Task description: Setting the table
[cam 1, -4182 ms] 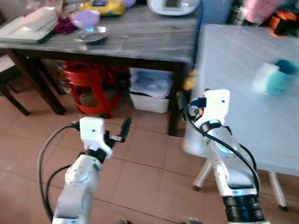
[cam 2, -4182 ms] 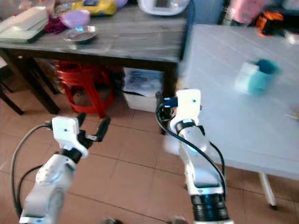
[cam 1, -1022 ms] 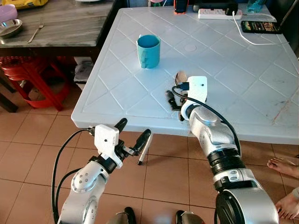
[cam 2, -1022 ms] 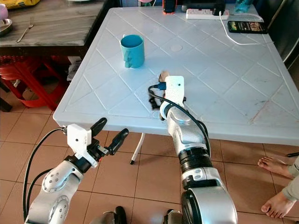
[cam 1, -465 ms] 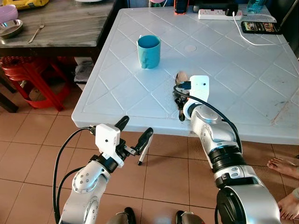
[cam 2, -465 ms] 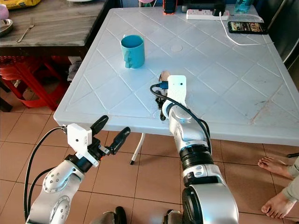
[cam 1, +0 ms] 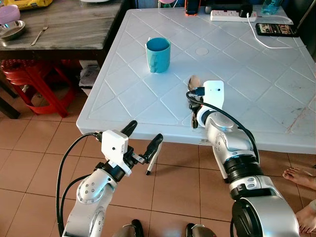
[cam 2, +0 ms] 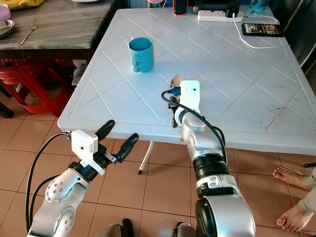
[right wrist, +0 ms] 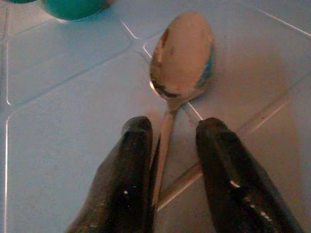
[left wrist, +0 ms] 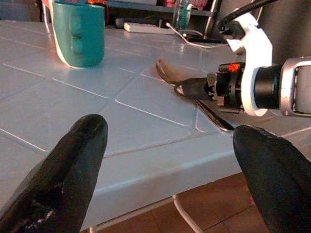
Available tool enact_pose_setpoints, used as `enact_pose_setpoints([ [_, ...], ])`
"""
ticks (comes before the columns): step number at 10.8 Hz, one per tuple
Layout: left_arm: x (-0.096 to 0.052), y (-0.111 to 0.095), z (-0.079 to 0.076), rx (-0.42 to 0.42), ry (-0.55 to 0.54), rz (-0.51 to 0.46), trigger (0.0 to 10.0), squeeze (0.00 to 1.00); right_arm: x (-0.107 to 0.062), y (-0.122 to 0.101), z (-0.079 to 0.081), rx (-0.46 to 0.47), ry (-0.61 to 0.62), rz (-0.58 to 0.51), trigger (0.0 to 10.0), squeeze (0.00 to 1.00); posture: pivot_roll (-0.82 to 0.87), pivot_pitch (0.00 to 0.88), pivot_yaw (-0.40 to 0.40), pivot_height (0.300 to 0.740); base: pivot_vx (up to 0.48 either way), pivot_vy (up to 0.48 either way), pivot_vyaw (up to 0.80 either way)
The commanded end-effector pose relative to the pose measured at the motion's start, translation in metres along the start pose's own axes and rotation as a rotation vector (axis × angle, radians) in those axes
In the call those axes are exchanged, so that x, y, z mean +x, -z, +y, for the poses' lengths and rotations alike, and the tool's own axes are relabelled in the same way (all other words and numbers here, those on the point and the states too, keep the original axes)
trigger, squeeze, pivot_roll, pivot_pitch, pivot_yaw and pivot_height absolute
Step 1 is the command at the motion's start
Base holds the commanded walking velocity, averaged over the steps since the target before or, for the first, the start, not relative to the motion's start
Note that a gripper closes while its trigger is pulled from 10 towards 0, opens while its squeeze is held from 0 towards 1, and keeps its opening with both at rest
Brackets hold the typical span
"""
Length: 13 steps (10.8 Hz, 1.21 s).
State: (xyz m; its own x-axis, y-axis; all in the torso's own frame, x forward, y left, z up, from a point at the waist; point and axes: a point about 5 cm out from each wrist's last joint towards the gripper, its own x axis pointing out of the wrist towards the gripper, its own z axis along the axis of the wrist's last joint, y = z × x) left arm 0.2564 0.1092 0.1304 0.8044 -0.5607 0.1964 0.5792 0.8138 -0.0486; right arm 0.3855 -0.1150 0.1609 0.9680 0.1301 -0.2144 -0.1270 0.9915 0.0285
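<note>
One spoon (right wrist: 179, 73) lies flat on the white table (cam 1: 256, 98), and I see my right gripper (right wrist: 167, 145) low over it with the two black fingers (right wrist: 129, 179) apart, one on each side of the handle, the bowl pointing to 12 o'clock from the fingertips. Whether the fingers touch the handle I cannot tell. One teal mug (cam 1: 158, 54) stands upright at about 11 o'clock from the spoon, well apart from it. One phone (cam 1: 276, 29) and one power strip (cam 1: 229, 15) sit at the table's far edge. My left gripper (cam 1: 143, 143) hovers just in front of the table's near edge, its fingers spread wide and holding nothing.
</note>
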Motion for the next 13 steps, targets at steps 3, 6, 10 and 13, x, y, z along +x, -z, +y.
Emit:
enact_pose_setpoints([
  [3, -0.003, 0.003, 0.001, 0.018, 0.003, 0.017, 10.0, 0.00, -0.009, 0.067, -0.006, -0.036, -0.001, 0.256, 0.0, 0.00, -0.05, 0.220, 0.081, 0.740, 0.000, 0.000, 0.00],
  [6, -0.004, 0.003, 0.001, 0.019, 0.006, 0.017, 10.0, 0.00, -0.011, 0.073, -0.005, -0.037, -0.002, 0.263, 0.0, 0.00, -0.04, 0.216, 0.085, 0.740, 0.000, 0.000, 0.00],
  [10, -0.002, 0.004, 0.006, 0.023, -0.048, 0.025, 10.0, 0.00, -0.011, 0.053, -0.002, 0.028, 0.015, 0.123, 0.0, 0.00, -0.04, 0.208, 0.087, 0.740, 0.000, 0.000, 0.00],
  [13, 0.004, 0.000, 0.018, 0.033, -0.113, 0.018, 10.0, 0.00, -0.025, 0.032, 0.000, 0.030, 0.046, -0.063, 4.2, 0.00, -0.03, 0.200, 0.089, 0.740, 0.000, 0.000, 0.00],
])
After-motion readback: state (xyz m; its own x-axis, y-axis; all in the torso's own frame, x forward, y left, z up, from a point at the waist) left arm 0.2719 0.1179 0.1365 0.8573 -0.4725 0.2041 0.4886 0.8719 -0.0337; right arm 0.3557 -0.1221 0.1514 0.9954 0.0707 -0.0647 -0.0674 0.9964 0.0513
